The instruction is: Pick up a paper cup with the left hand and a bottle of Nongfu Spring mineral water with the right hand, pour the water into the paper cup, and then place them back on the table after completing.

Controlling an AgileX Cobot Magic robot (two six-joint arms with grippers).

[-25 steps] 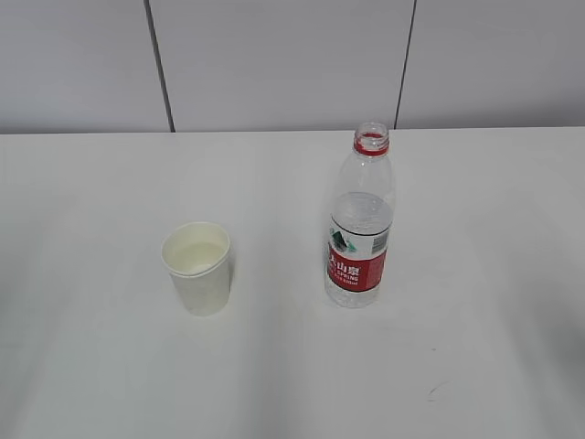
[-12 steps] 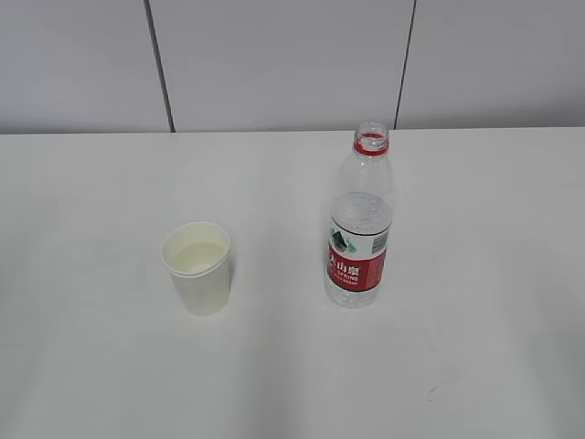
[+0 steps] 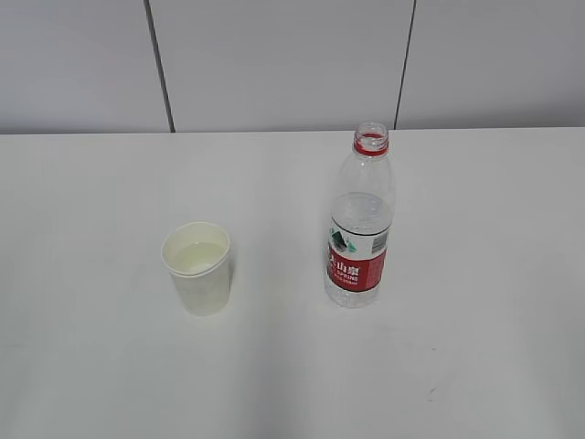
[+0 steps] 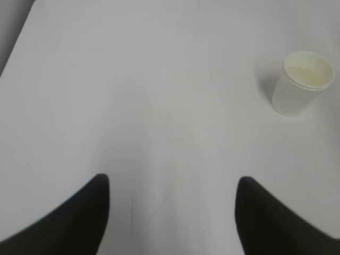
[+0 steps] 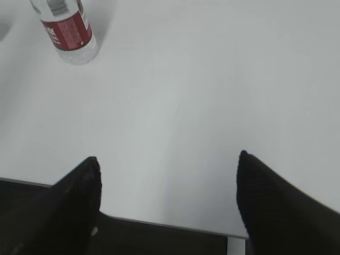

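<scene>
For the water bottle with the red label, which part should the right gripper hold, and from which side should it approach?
Probably the labelled middle of the bottle, approached level from the right. It stands upright with its cap off, so a side grip keeps the mouth up. The right gripper is open and far back; the paper cup stands on the bottle's other side.

Lighting flat and bright everywhere, diffuse, seems overhead. table [image 3: 91,366] nearly blown out white in exterior view, hardly any texture. Shadows weak: soft smudge right of paper cup [image 3: 196,267], faint one beside bottle [image 3: 360,219]. Small highlights on bottle plastic, no harsh glare. Exterior view sharpest, label text only partly readable. Both wrist views softer, slightly grey-blue cast; fingers [image 4: 69,223] and fingers [image 5: 276,207] close to lens, blurry black blobs, no detail.
</scene>
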